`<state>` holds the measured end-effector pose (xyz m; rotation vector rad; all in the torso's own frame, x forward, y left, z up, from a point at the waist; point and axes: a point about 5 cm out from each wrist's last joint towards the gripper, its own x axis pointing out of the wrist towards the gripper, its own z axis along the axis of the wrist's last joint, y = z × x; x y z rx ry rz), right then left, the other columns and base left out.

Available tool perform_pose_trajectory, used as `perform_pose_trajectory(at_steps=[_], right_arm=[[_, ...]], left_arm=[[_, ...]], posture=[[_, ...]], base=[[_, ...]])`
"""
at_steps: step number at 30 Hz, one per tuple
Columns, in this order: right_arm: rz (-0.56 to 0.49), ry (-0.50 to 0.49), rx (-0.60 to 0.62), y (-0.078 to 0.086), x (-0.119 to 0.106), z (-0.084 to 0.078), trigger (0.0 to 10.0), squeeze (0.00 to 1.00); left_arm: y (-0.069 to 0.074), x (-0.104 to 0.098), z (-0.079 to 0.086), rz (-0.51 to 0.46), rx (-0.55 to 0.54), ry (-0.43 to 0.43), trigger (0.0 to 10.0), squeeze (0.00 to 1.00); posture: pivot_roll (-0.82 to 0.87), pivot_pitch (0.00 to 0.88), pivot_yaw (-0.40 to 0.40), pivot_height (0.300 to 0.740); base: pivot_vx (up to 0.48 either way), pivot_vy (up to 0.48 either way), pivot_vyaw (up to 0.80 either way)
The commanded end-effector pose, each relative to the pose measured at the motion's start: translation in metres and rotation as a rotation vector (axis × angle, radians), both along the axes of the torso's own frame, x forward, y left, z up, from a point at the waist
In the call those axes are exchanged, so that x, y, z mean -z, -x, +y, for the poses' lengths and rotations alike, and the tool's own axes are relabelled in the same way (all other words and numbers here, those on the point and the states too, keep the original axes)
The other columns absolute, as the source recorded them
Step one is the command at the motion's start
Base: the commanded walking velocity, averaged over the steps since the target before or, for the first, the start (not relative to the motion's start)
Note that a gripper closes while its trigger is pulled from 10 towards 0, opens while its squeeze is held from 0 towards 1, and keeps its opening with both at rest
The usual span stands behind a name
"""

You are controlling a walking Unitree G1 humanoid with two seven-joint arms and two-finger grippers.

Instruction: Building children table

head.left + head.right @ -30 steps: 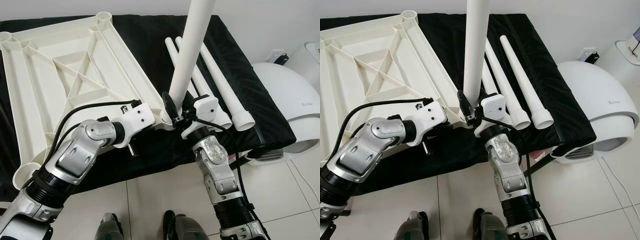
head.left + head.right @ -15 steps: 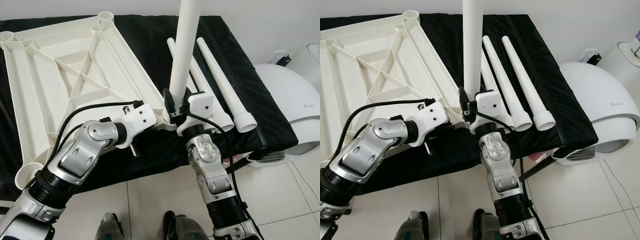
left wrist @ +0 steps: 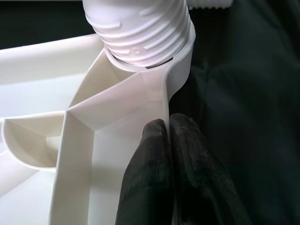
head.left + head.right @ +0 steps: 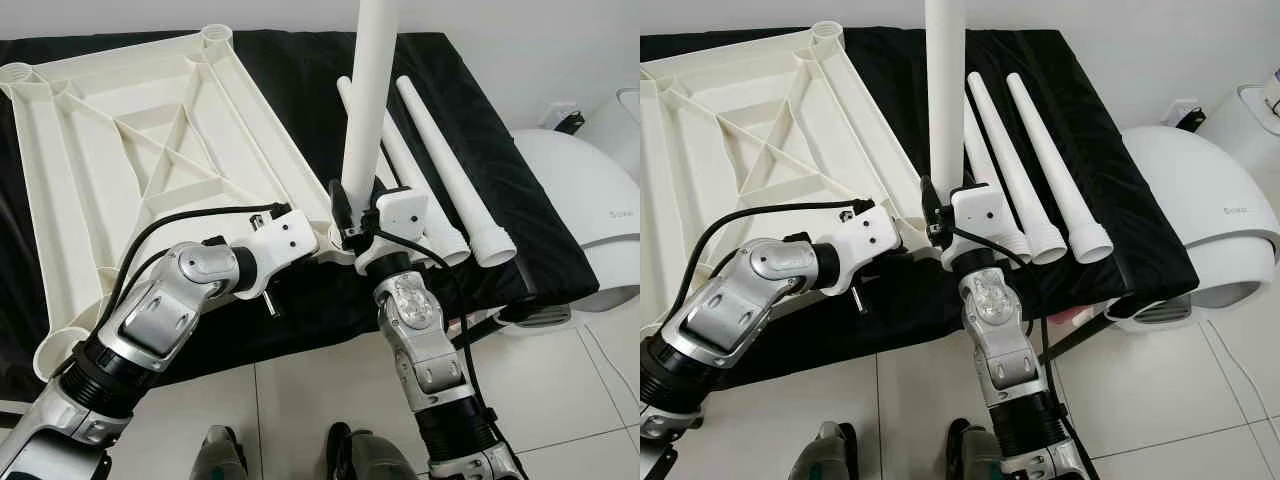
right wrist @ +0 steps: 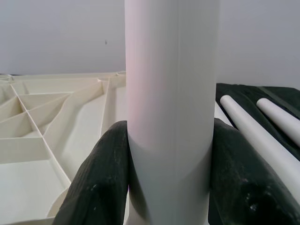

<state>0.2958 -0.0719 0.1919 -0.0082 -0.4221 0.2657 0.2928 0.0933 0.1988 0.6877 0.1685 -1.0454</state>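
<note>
Lying upside down on the black-draped bench (image 4: 480,150), the white tabletop (image 4: 150,150) shows its ribbed underside, its corner sockets pointing up, and takes up the robot's left half of the cloth. Three spare legs (image 4: 1025,165) lie side by side on the cloth at its right, flared threaded ends toward the robot. The fourth leg (image 4: 368,100) stands nearly upright in the near right corner socket (image 3: 145,33), its long axis rising past the top of both eye views, so its far end is cut off. That vertical axis, directly between the right gripper (image 4: 352,215) jaws, is what the next move seems to hinge on: the jaws pinch the leg low on its shaft just above the thread, the pads (image 5: 101,187) pressed to either side, so a twist about the shaft would probably seat it. The left gripper (image 3: 168,154) sits just beside the socket, jaws pressed together on the thin rim wall of the tabletop, apparently to brace it. How deep the thread sits in the socket is hard to judge; the wrist view shows several ridges exposed.
</note>
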Motion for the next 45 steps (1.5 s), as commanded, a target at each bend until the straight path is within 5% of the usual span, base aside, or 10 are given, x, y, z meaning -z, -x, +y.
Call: perform_pose_trajectory(at_steps=[1, 14, 27, 36, 45], right_arm=[[0.174, 0.034, 0.093, -0.001, 0.043, -0.028, 10.0, 0.0], [0.141, 0.074, 0.016, 0.001, 0.057, -0.045, 10.0, 0.0], [0.186, -0.046, -0.21, -0.01, 0.059, -0.065, 10.0, 0.0], [0.171, 0.104, -0.473, -0.02, 0.048, -0.073, 10.0, 0.0], [0.158, 0.158, -0.504, -0.028, 0.044, -0.083, 10.0, 0.0]], left_arm=[[0.004, -0.004, -0.001, -0.015, 0.029, -0.012, 10.0, 0.0], [0.004, -0.005, 0.001, -0.016, 0.025, -0.013, 10.0, 0.0], [0.004, -0.007, 0.002, -0.016, 0.028, -0.016, 10.0, 0.0], [0.003, -0.008, 0.001, -0.019, 0.031, -0.016, 10.0, 0.0], [0.004, -0.008, 0.001, -0.02, 0.032, -0.015, 10.0, 0.0]], posture=[[0.09, 0.226, -0.071, 0.74], [0.09, 0.235, -0.063, 0.74], [0.09, 0.241, -0.056, 0.74], [0.09, 0.242, -0.052, 0.74], [0.09, 0.241, -0.057, 0.74]], base=[[0.0, 0.0, 0.0], [0.0, 0.0, 0.0], [0.0, 0.0, 0.0], [0.0, 0.0, 0.0], [0.0, 0.0, 0.0]])
